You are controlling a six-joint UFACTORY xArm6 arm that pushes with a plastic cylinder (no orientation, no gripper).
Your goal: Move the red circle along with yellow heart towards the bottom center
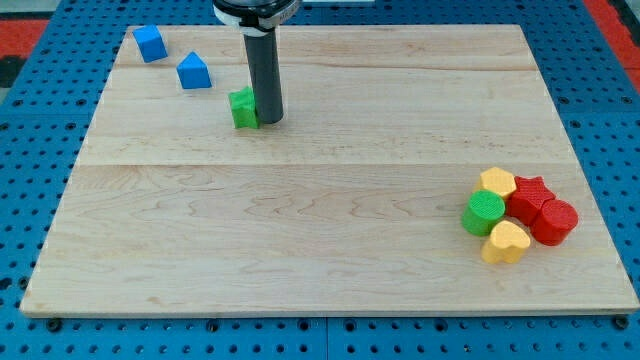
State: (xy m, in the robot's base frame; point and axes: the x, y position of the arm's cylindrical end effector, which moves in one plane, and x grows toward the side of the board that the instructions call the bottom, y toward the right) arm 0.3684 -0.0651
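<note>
Your red circle block point(554, 222) and yellow heart block point(506, 242) sit touching in a tight cluster near the wooden board's point(300, 230) right edge, with a red star-like block point(528, 195), a green round block point(483, 213) and a yellow block point(497, 182), perhaps hexagonal. Wide bare board lies to their left. There is no pincer to open or close: my tip point(268, 120) rests well apart, against a green block point(243, 108) near the top.

Bright, even overhead light; sharp focus, faint soft shadows, mild sheen on the board point(330, 200).
</note>
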